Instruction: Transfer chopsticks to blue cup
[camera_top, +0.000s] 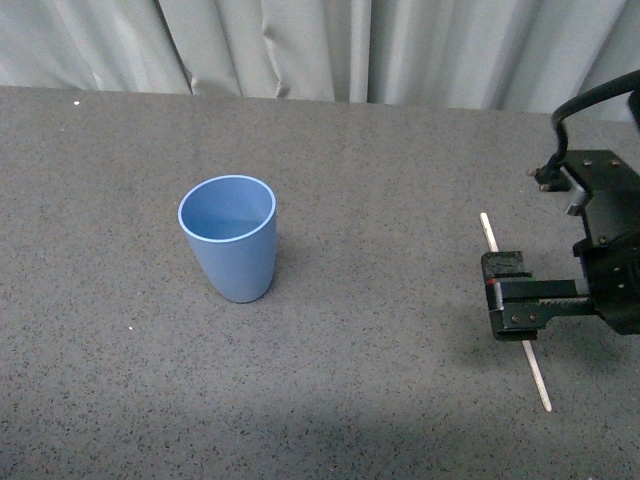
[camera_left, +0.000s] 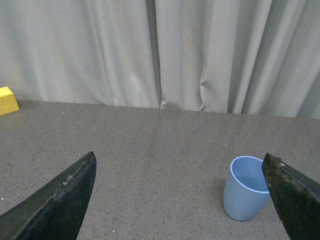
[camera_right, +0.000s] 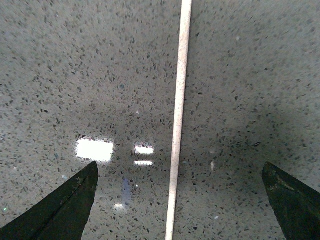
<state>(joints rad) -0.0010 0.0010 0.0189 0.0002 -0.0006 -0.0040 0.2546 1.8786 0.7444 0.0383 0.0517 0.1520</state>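
The right arm is reaching in from the right edge of the scene. Its black right gripper (camera_top: 512, 300) is pointing down over the middle of a long, thin, pale cream-white chopstick (camera_top: 490, 236). The right wrist camera is showing the right gripper (camera_right: 179, 200) with its jaws spread wide. The two dark fingertips (camera_right: 70, 205) are standing well apart on either side of the chopstick (camera_right: 180, 100) and are gripping nothing. The chopstick is lying flat on the grey speckled stone-like tabletop (camera_top: 380, 400), running from far to near with its near end slanting slightly right.

The left arm is not showing in the front view. From its own wrist camera, the left gripper (camera_left: 179, 200) is holding its jaws wide open and empty, aimed across the table towards the far side.

A light blue, smooth plastic cup (camera_top: 230, 240) with no handle is standing upright and empty, well to the left of the chopstick, with bare tabletop between them. The cup (camera_left: 245, 187) is sitting well out ahead of the left gripper. A pale pleated curtain (camera_top: 300, 45) is hanging along the far edge. A small yellow block (camera_left: 7, 100) is resting at the far left, well apart from everything else.
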